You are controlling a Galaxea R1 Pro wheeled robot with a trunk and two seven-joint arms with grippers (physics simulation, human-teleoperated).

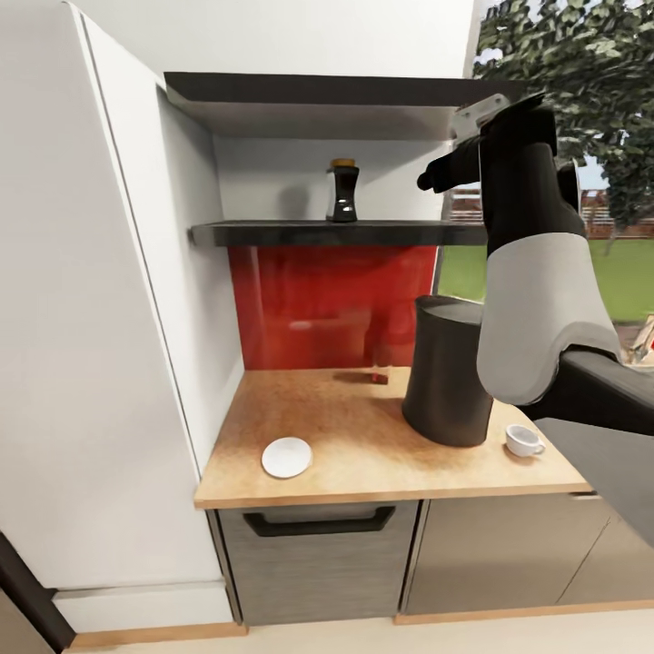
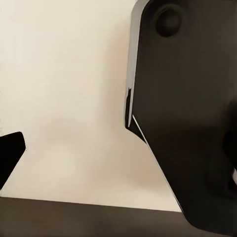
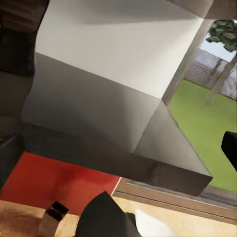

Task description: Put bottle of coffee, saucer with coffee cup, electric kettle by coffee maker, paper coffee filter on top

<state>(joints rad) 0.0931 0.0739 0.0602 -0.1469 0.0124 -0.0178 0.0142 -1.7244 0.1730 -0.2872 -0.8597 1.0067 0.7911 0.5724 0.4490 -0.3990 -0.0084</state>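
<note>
So the biggest thing here is the white tall cabinet (image 1: 82, 318) on the left, then the countertop (image 1: 363, 427), a light wood-grain slab over dark grey cabinets with a red backsplash (image 1: 318, 309) behind it. Above that is the kitchen shelf (image 1: 336, 233), a thin black slab, with a second dark shelf (image 1: 318, 91) higher up.

The right arm (image 1: 536, 300) is raised up in front of the window, forearm grey-white, wrist up near the end of the upper shelf. The right gripper (image 1: 427, 180) sits at shelf height, off to the side of the bottle and well apart from it. Honestly can't tell how wide its jaws are, they're just a dark blob from the head camera, and the right wrist camera only catches slivers of fingers at the edges. Nothing visibly in it.

The left gripper (image 2: 12, 153) is just a dark finger tip against a pale wall. Can't tell its opening either.

On the counter: the coffee maker (image 1: 450, 372), dark and tall, upright. The saucer (image 1: 287, 457) lies near the front edge, well apart from the coffee cup (image 1: 524, 440), which stands just beside the coffee maker. The bottle of coffee (image 1: 342, 192) stands upright on the kitchen shelf.
</note>
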